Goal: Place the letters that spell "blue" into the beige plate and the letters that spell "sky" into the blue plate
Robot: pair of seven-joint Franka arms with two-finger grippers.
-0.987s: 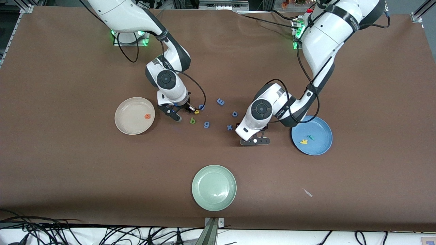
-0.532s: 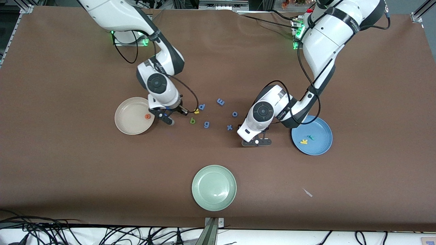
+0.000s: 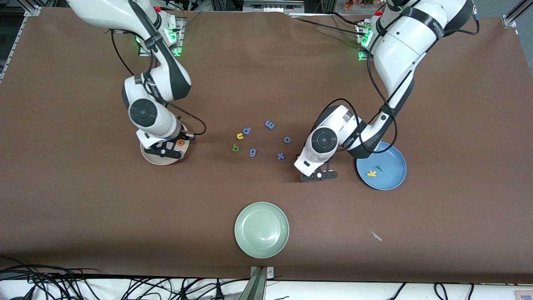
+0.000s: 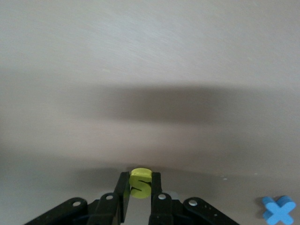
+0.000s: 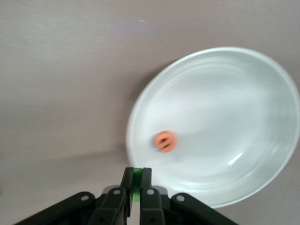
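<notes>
Nearest the front camera, a pale green plate [image 3: 261, 229] sits alone on the brown worktop [image 3: 83, 216].

Farther up, toward the left arm's end, the blue plate [image 3: 393, 181] holds the yellow k [image 3: 371, 173] and the teal y [image 3: 379, 168]. Just beside that plate the left claw [image 3: 319, 176] is low at the worktop with its fingers pinching the yellow s [image 4: 139, 183], which stands upright between them in the left wrist view; the blue x [image 4: 279, 210] lies close by.

In the middle of the worktop lie the loose letters: the blue g [image 3: 252, 153], the dark green b [image 3: 235, 147], the blue o [image 3: 287, 139], then the yellow u [image 3: 240, 136] touching the blue d [image 3: 247, 131], and farthest the blue m [image 3: 270, 124].

Toward the right arm's end, the right claw [image 3: 163, 151] hangs over the beige plate [image 3: 155, 159], its fingers pressed onto a thin lime-green l [image 5: 136, 180] seen edge-on in the right wrist view. The orange e [image 5: 165, 141] already lies in that plate.
</notes>
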